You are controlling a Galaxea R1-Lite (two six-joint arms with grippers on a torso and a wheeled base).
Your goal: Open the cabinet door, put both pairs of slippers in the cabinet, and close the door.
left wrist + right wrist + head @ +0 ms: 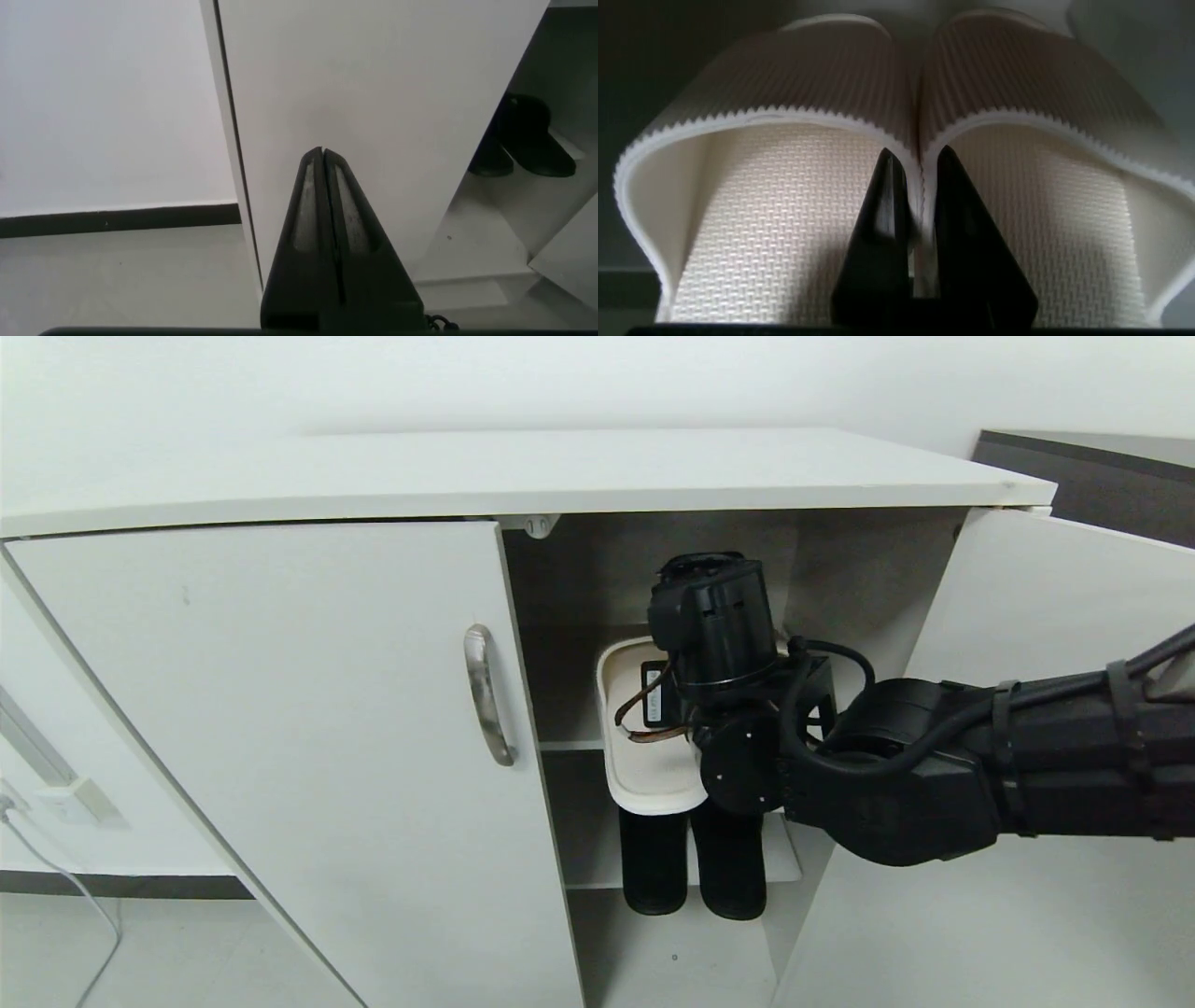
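The white cabinet (523, 467) has its right door (1027, 644) swung open and its left door (280, 756) closed. My right gripper (915, 159) is shut on the pair of white slippers (785, 233), pinching their two inner walls together. It holds the white slippers (649, 775) inside the open half, above the lower shelf. A pair of black slippers (691, 863) lies on that lower shelf (789, 868), heels toward me. My left gripper (322, 154) is shut with nothing in it, low in front of the closed left door (374, 93), with the black slippers (523, 140) off to one side.
A metal handle (485, 695) sits on the closed left door. A middle shelf edge (569, 745) runs behind the held slippers. The floor (168, 952) lies bare to the left, with a wall socket and cable (65, 803) there.
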